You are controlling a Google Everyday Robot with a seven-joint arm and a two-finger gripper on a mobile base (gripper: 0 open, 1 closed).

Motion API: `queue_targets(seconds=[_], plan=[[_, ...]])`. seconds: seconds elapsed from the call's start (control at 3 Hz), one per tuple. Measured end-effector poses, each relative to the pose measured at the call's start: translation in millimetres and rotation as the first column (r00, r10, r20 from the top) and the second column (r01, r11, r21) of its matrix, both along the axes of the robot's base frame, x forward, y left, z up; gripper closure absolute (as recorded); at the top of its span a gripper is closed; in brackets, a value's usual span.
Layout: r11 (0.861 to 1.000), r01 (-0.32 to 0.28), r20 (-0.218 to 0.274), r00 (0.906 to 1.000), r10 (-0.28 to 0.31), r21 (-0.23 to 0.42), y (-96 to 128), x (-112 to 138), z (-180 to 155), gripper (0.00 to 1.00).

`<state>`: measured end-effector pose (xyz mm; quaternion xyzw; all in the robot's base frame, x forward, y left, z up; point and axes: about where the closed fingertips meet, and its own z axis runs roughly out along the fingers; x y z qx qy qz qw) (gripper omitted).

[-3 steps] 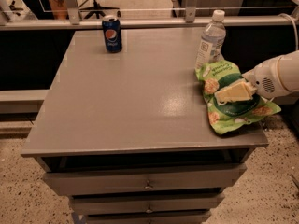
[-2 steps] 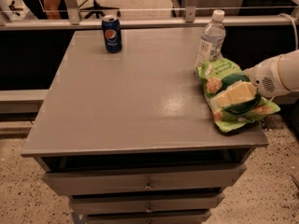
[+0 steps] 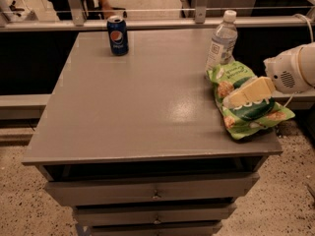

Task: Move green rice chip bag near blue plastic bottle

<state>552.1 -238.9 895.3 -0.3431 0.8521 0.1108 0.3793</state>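
Note:
The green rice chip bag (image 3: 248, 113) lies flat at the table's right edge, with its dark green circle facing up. Its far end touches the base of the blue plastic bottle (image 3: 221, 42), which stands upright just behind it. My gripper (image 3: 246, 95) reaches in from the right on a white arm (image 3: 294, 69) and is rising, open, over the middle of the bag. Its cream tip covers part of the circle.
A blue Pepsi can (image 3: 117, 35) stands at the far left of the grey table (image 3: 133, 107). Drawers sit below the table's front edge. A rail runs behind the table, and a speckled floor lies below.

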Motion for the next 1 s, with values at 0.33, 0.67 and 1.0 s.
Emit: queue_targets(seconds=[0.33, 0.67, 1.0], plan=[[1.0, 0.012, 0.09, 0.9958, -0.011, -0.012, -2.0, -18.7, 43.7, 0.0], [1.0, -0.017, 0.229, 0.9732, 0.018, -0.006, -2.5, -57.3, 106.2, 0.0], [0.999, -0.029, 0.234, 0.9716, 0.032, -0.016, -1.5, -55.4, 104.0, 0.0]])
